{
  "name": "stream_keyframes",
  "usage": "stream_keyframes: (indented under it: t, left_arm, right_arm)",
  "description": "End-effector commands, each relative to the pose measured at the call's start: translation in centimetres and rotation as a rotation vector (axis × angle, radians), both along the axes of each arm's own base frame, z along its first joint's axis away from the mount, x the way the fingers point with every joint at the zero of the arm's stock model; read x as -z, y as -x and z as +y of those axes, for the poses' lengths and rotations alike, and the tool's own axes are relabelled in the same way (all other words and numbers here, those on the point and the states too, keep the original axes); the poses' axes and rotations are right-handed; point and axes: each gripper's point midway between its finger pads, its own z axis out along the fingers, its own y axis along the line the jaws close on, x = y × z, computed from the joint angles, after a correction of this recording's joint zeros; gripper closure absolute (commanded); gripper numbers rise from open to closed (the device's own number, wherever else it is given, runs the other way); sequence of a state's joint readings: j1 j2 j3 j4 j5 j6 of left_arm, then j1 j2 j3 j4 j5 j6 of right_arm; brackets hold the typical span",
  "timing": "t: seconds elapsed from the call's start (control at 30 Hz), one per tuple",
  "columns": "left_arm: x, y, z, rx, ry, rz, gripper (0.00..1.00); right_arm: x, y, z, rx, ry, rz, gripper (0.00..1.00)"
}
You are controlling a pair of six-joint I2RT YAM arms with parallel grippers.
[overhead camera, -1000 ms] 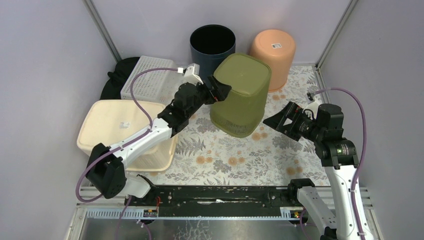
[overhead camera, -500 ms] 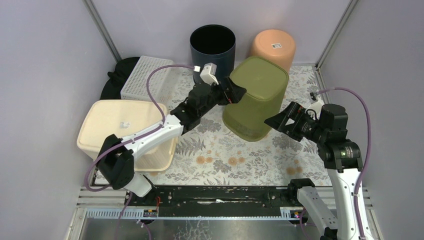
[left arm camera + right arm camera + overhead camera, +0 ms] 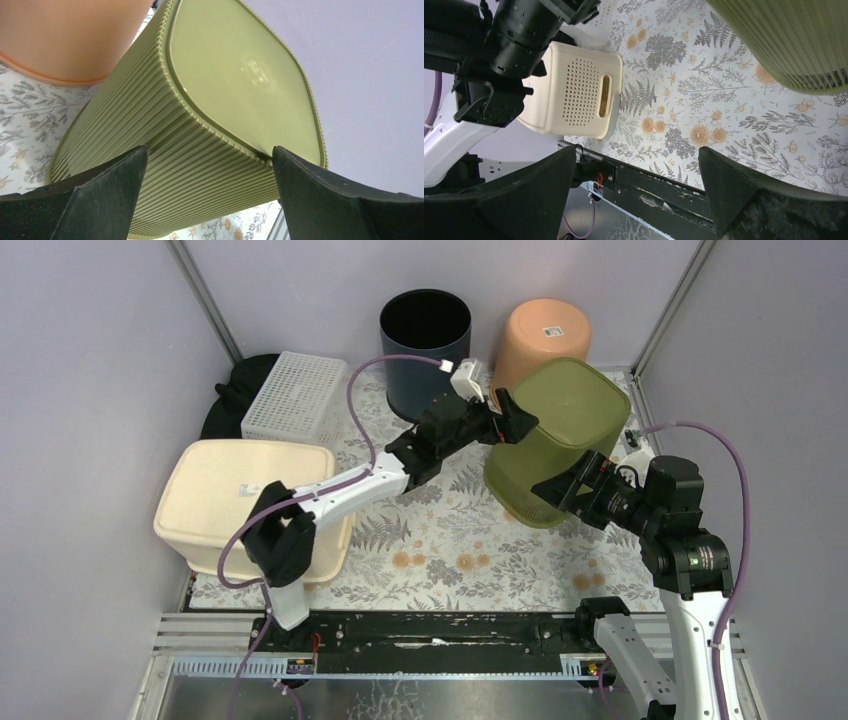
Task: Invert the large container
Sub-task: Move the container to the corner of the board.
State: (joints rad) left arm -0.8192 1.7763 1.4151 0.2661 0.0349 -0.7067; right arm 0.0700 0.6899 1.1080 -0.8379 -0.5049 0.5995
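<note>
The green ribbed container (image 3: 555,435) stands base-up on the floral counter (image 3: 440,540), its open rim facing down. Whether the rim sits flat cannot be told.

The left end effector (image 3: 515,420) is at the container's upper left edge with its jaws spread wide. In the left wrist view, the edge of the base and the ribbed wall just under it lie between the two fingers. One fingertip (image 3: 280,152) is right at the base's corner.

The right end effector (image 3: 570,480) is also spread wide and grips nothing. It is just beside the container's lower near side.

An upturned orange bin (image 3: 545,340) stands just behind the container. A dark upright bin (image 3: 425,335) is to the container's rear left, and a cream bin (image 3: 245,495) lies well to its left.
</note>
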Motion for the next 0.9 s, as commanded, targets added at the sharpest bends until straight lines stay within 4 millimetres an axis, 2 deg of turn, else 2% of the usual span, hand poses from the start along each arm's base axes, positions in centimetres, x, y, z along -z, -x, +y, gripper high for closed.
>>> stream_keyframes:
  t: [0.0,0.17,0.27,0.33,0.43,0.67,0.87]
  left_arm:
    - [7.7,1.4,-2.3,0.136,-0.185,0.088,0.0]
    - [8.1,0.5,-4.6,0.201,-0.182,0.075,0.0]
    - [7.5,0.4,-5.5,0.239,-0.176,0.056,0.0]
    - [6.4,0.7,-5.5,0.252,-0.171,0.035,0.0]
    - [4.8,1.2,-4.5,0.24,-0.172,0.012,0.0]
    - [0.9,1.5,-0.3,0.113,-0.139,-0.021,0.0]
    - [-0.3,2.8,2.2,0.067,-0.114,-0.031,0.0]
  right_arm:
    - [-1.1,-0.1,-0.2,0.009,0.001,-0.036,0.0]
    - [-1.1,0.2,-0.2,0.011,0.006,-0.035,0.0]
    - [-1.0,0.4,-0.2,0.01,0.006,-0.032,0.01]
    - [-0.9,0.4,-0.2,0.007,0.004,-0.032,0.01]
    - [-1.0,0.3,-0.1,0.004,-0.002,-0.035,0.0]
    - [-0.9,0.5,0.2,-0.004,-0.022,-0.034,0.01]
    - [0.6,0.4,0.2,-0.003,-0.023,0.0,0.01]
